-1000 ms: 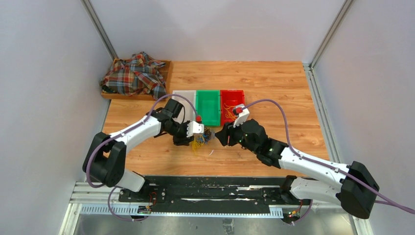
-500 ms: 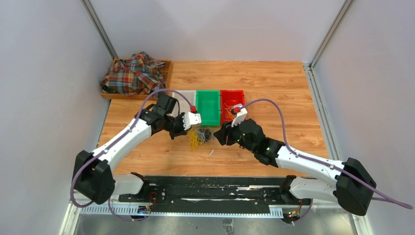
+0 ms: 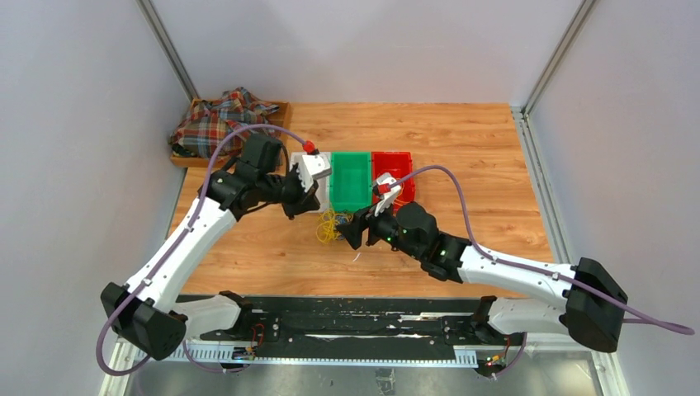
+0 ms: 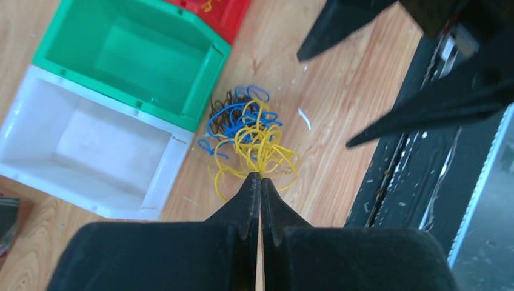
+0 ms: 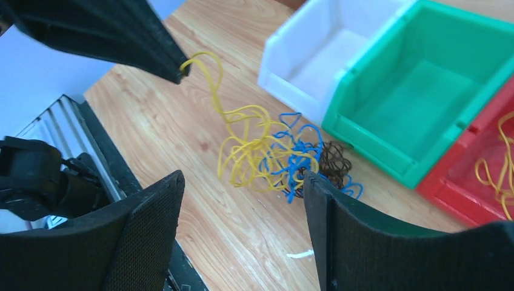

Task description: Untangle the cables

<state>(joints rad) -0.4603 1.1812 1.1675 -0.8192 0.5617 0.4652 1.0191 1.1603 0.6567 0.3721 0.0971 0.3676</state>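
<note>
- Three colours of cables sit knotted in one small heap on the table: yellow, blue and a dark brownish clump. The heap lies just near of the green bin and beside the corner of the white bin.
- The left gripper is pinched fully together on one yellow strand, which rises in a loop from the heap up to its tips.
- The right gripper stands wide apart with nothing in it, poised over the near-right side of the heap.
- These loops look thin, very light and springy. Pulling one will likely drag its neighbours, and the whole heap may lift with it rather than come free.
- A thin wire can also slip out of a fingertip pinch, so a slow, steady pull seems wise.
- The best hold for the free gripper is probably the blue loops or the dark clump. That would anchor the heap while the yellow is drawn away.
- The red bin at the far right holds a few yellow loops.
</note>
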